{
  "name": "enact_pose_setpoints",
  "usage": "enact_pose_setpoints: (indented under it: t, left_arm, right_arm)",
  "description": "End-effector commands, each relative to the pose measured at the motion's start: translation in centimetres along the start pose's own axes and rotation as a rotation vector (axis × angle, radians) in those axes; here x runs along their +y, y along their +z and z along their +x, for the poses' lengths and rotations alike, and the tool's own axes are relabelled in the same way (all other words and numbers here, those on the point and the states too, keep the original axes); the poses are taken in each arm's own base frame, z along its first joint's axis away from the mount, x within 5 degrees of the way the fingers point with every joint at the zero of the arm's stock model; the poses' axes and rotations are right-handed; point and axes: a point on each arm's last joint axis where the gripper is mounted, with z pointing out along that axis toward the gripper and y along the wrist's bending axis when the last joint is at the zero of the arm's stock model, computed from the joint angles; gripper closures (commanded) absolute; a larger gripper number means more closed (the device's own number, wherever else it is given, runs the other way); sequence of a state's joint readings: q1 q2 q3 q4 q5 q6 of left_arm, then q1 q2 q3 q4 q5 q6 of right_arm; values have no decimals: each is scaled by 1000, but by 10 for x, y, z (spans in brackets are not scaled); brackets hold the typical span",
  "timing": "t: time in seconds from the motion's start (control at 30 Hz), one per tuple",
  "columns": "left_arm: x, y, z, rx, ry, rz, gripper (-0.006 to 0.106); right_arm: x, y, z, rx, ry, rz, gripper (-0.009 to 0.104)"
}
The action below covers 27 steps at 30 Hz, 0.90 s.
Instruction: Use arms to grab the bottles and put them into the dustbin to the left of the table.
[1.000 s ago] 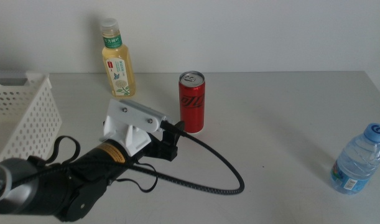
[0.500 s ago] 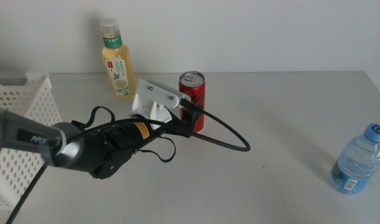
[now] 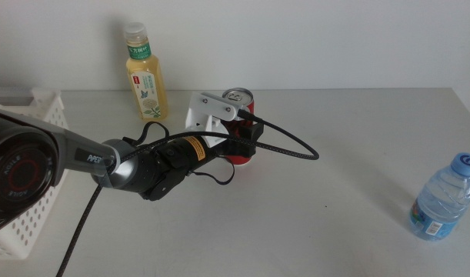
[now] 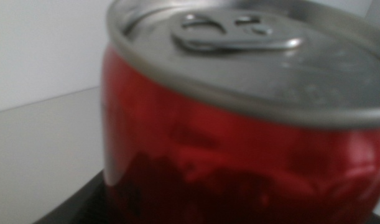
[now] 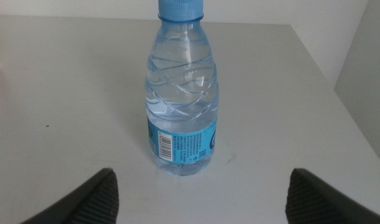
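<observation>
Can (image 3: 239,127) upright on tabletop (image 3: 350,185), right of yellow bottle (image 3: 145,73). Left tool (image 3: 246,138) at can, jaw state unclear. Thin, slick, dentable: you grip mid-body, gently. Right tool (image 5: 196,190) wide, facing water bottle (image 5: 181,93).

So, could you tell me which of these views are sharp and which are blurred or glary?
The left wrist view is soft: the red can fills it, too close to focus, with dull glare on its lid. The right wrist view is crisp on the water bottle, and the right gripper has its jaws wide apart. The middle view is evenly lit, with faint shadows; the left gripper is at the can.
</observation>
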<state>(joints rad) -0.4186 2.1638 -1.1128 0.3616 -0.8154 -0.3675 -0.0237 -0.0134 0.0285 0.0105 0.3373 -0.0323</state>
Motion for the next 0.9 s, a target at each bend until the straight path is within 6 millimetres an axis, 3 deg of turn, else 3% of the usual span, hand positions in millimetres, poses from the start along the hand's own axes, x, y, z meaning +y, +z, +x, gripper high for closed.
enact_pose_setpoints:
  t: [0.0, 0.17, 0.33, 0.6, 0.87]
  left_arm:
    - [-5, 1, -39, -120, -3, 33, 33]
    - [-6, 1, -47, -116, 12, 27, 73]
    - [-8, -8, -67, -85, 26, -9, 94]
    - [-14, -42, -123, -6, 60, -116, 96]
    - [-25, -97, -180, 41, 106, -226, 96]
  right_arm:
    - [-1, -3, -10, -97, -14, 12, 1]
    - [-1, -3, -10, -97, -14, 12, 1]
    - [-1, -3, -10, -97, -14, 12, 1]
    - [-1, -3, -10, -97, -14, 12, 1]
    - [-1, -3, -10, -97, -14, 12, 1]
